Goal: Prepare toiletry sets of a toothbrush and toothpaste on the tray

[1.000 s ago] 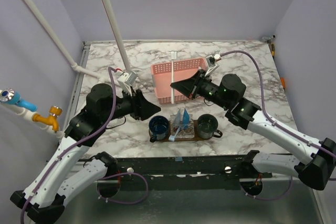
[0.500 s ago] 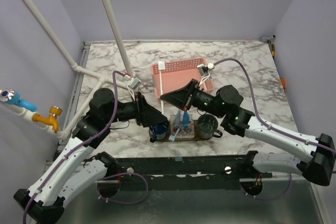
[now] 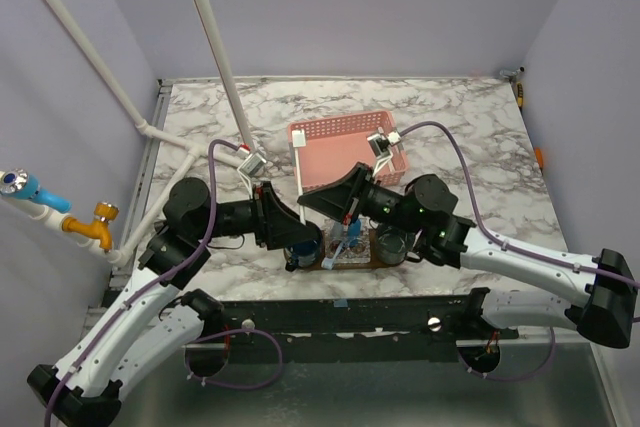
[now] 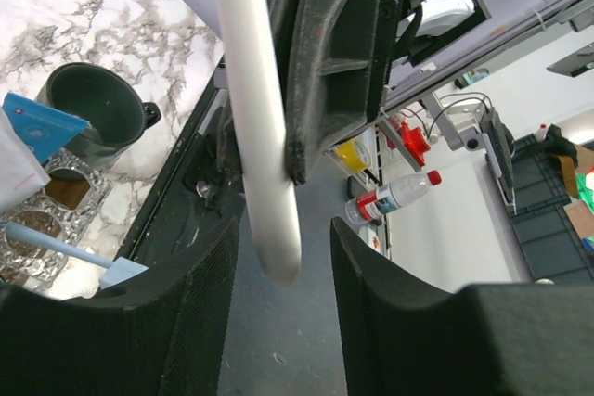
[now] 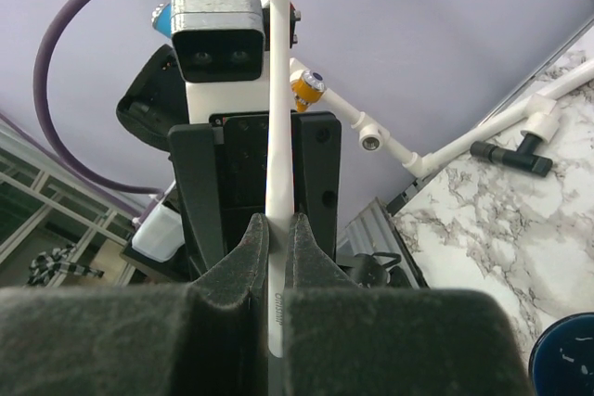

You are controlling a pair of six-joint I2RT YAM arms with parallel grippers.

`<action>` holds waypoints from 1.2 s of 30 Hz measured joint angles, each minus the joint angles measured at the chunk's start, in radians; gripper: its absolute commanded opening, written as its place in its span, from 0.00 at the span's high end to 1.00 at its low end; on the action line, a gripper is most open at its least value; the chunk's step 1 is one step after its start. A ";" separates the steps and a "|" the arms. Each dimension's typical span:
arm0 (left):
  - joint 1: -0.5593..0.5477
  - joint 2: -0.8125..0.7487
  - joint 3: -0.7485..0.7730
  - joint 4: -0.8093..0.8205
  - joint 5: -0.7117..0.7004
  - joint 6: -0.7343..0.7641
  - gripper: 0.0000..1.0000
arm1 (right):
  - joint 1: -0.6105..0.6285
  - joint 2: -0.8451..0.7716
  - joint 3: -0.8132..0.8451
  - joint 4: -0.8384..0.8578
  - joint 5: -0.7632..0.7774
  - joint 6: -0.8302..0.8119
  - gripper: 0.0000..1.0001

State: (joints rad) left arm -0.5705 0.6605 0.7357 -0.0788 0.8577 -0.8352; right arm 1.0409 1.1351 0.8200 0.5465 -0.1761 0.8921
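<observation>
At the near edge of the table, the tray carries a dark cup at its 9 o'clock end and a second cup at its 3 o'clock end. A blue toothpaste tube stands between them among clear glass holders. Over the 9 o'clock cup the two arms meet nose to nose. The right fingers are clamped on the stem of a white toothbrush, whose length runs toward 12 o'clock in the top view. The left fingers stand apart with the toothbrush's rounded end between them, not touching it as far as the wrist view shows. Beyond, at 12 o'clock from the tray, sits the pink basket. This looks like a hand-over partway through building a set. Next, the left fingers probably need to close squarely on the handle before the right ones let go. Then the toothbrush can go down to the tray beside the toothpaste.
</observation>
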 measured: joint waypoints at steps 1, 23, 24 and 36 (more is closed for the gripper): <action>0.000 -0.005 -0.005 0.010 0.006 -0.008 0.60 | 0.002 0.000 -0.003 0.006 0.000 0.000 0.99; 0.001 -0.021 -0.019 0.038 0.021 -0.046 1.00 | 0.021 -0.025 -0.041 0.042 0.034 -0.007 0.65; 0.001 -0.021 -0.019 0.032 0.022 -0.040 1.00 | 0.021 -0.031 -0.041 0.026 0.034 -0.015 0.61; 0.001 -0.027 -0.001 -0.149 0.041 0.099 1.00 | 0.021 -0.072 0.037 -0.262 0.015 -0.157 0.43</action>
State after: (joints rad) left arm -0.5694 0.6331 0.7349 -0.2276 0.8986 -0.7364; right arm 1.0615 1.0626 0.8566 0.2848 -0.1612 0.7353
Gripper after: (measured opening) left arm 0.183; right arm 0.541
